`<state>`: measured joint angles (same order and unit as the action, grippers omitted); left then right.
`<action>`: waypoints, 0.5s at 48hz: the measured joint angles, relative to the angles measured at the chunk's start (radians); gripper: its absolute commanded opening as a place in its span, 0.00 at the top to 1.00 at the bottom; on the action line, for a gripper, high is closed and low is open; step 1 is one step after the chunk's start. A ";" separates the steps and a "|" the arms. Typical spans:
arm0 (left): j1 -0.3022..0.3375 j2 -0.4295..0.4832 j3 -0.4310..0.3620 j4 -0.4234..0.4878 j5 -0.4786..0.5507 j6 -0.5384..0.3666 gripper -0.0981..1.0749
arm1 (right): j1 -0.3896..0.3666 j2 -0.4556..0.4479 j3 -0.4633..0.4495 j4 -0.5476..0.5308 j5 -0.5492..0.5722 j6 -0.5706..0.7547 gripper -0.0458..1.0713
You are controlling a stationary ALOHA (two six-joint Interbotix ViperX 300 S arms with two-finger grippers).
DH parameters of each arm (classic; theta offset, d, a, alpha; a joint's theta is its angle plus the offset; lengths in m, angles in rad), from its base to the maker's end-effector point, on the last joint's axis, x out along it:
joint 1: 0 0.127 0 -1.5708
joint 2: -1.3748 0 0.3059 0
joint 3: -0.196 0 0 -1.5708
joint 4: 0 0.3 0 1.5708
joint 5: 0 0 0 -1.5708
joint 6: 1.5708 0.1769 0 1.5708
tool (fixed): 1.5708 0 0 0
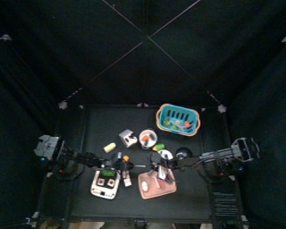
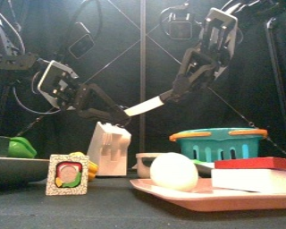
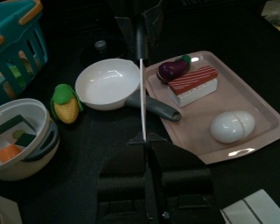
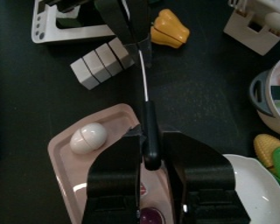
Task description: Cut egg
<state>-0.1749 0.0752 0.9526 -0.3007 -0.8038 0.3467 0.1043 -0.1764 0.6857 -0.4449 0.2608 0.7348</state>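
Observation:
The white egg lies on a pink tray at the table's front, beside a red-and-white piece of toy sushi. A knife hangs in the air above and behind them, held between both arms. My right gripper is shut on its black handle, and the blade runs away from it, passing the egg. My left gripper is shut on the blade's other end, with the egg off to one side on the tray.
A teal basket stands behind the tray. Next to the tray are a white pan, a corn cob and a white bowl of food. A white knife block and a sliced toy sushi roll stand at left.

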 measured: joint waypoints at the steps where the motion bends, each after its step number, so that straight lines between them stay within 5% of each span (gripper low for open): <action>1: 0.000 0.000 0.000 -0.002 -0.003 0.000 0.66 | 0.002 0.000 0.003 0.002 0.002 0.000 0.55; 24: -0.152 0.075 -0.032 -0.117 -0.156 -0.031 0.66 | 0.107 0.018 0.026 -0.002 0.000 0.003 0.55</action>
<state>-0.3267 0.1503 0.9204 -0.4172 -0.9603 0.3160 0.2117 -0.1580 0.7118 -0.4464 0.2608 0.7378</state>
